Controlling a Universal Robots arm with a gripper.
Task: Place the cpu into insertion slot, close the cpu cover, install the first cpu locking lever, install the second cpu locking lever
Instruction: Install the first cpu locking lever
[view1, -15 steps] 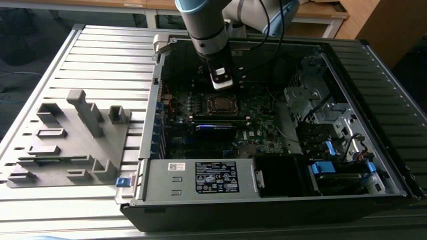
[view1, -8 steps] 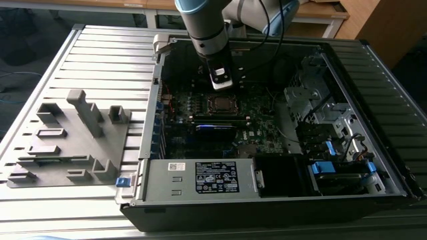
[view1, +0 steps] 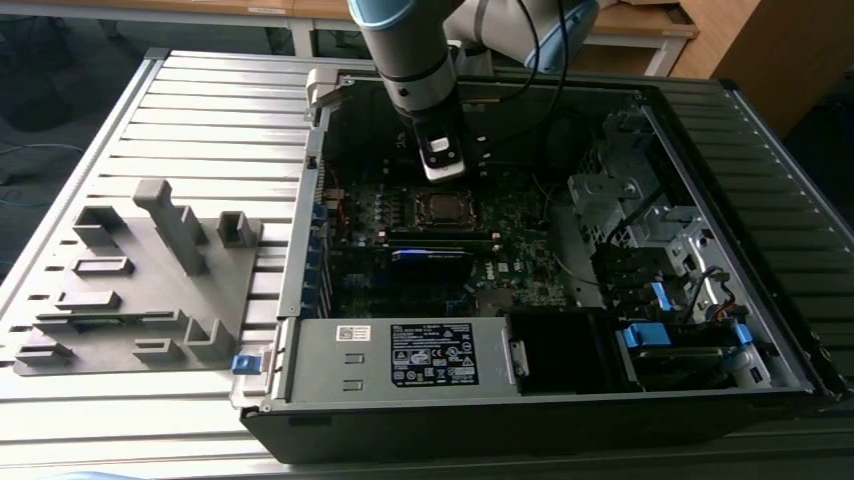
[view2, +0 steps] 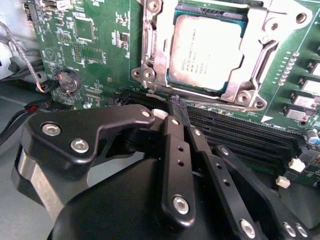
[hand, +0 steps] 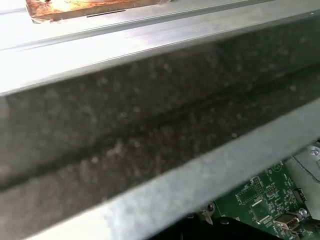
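The tool (view2: 176, 106), pressed together and empty, hangs at the far edge of the cpu cover (view2: 260, 45); the cpu (view2: 205, 50) lies just nearer.

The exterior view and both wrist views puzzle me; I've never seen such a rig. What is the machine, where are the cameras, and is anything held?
The exterior view, from a camera off the machine, shows a robot arm reaching into an open computer case on a slatted table, a grey fixture tray at that view's left. Two cameras ride near the arm's wrist. The second wrist view looks past the gripper, fingers shut on nothing visible, to the cpu lying in the insertion slot with the cpu cover down over it. The first wrist view catches a metal bar and some green board.
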